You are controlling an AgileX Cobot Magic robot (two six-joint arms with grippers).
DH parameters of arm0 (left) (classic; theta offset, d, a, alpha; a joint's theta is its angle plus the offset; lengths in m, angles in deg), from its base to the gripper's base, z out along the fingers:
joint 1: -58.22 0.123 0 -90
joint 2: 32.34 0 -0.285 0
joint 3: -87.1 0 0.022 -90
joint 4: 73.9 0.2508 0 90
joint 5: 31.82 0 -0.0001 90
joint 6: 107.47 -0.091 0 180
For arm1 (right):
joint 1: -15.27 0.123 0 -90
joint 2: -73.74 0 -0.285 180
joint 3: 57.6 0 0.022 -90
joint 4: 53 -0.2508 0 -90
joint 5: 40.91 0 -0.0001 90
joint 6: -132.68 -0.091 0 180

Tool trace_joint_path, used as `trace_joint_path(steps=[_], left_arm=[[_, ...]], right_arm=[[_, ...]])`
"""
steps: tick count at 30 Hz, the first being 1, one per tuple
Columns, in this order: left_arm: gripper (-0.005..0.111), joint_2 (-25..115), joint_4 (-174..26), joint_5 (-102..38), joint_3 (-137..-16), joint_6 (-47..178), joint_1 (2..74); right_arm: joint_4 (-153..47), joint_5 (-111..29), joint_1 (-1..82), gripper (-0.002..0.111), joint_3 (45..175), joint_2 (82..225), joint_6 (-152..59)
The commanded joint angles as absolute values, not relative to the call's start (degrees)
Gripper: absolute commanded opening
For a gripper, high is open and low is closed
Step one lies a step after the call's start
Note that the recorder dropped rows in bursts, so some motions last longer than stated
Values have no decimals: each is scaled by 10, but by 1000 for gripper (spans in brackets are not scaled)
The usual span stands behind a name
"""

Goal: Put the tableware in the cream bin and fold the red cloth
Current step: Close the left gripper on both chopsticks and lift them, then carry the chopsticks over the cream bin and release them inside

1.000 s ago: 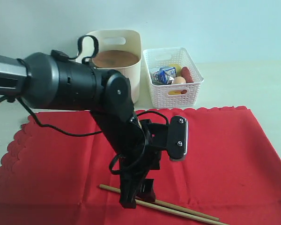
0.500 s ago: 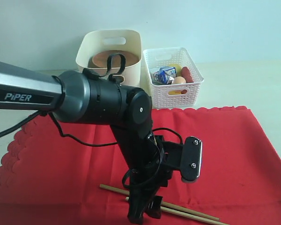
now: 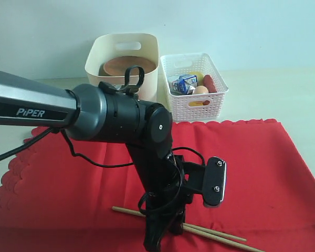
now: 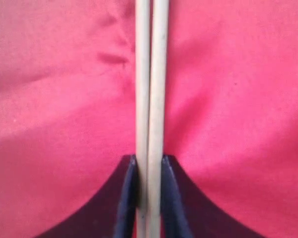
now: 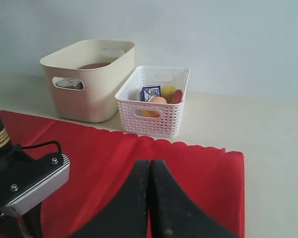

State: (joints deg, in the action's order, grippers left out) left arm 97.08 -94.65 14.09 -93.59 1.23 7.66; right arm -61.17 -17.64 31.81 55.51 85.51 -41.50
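Note:
Two long wooden chopsticks (image 3: 220, 236) lie on the red cloth (image 3: 262, 168) near its front edge. My left gripper (image 3: 165, 236) reaches straight down onto them. In the left wrist view its jaws are shut on the pair of chopsticks (image 4: 150, 74), which are pressed side by side over the red cloth (image 4: 238, 99). The cream bin (image 3: 147, 79) stands at the back with a round brown plate (image 3: 128, 65) inside. My right gripper (image 5: 150, 162) hovers over the red cloth (image 5: 188, 168), shut and holding nothing. It does not show in the exterior view.
A white lattice basket (image 3: 197, 107) to the right of the cream bin holds a blue-white carton (image 3: 185, 83), an egg and other foods. The left arm's dark bulk spans the left and middle of the cloth, its wrist camera (image 3: 215, 181) sticking out to the right.
The left arm swung right and dropped lower over the chopsticks. Its jaws closed on the pair, drawing the two sticks together and nudging their right ends.

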Motion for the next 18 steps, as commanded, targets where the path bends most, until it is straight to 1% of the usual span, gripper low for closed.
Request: trace_joint_path(steps=[1, 11, 18], left_arm=[[0, 974, -934, 155, -936, 24, 74], [0, 935, -920, 189, -936, 55, 74], [0, 863, -875, 201, -936, 112, 77]], right_arm=[[-612, -186, 316, 0, 552, 854, -411], [-613, -186, 316, 0, 552, 854, -414], [-617, -186, 316, 0, 552, 854, -415]])
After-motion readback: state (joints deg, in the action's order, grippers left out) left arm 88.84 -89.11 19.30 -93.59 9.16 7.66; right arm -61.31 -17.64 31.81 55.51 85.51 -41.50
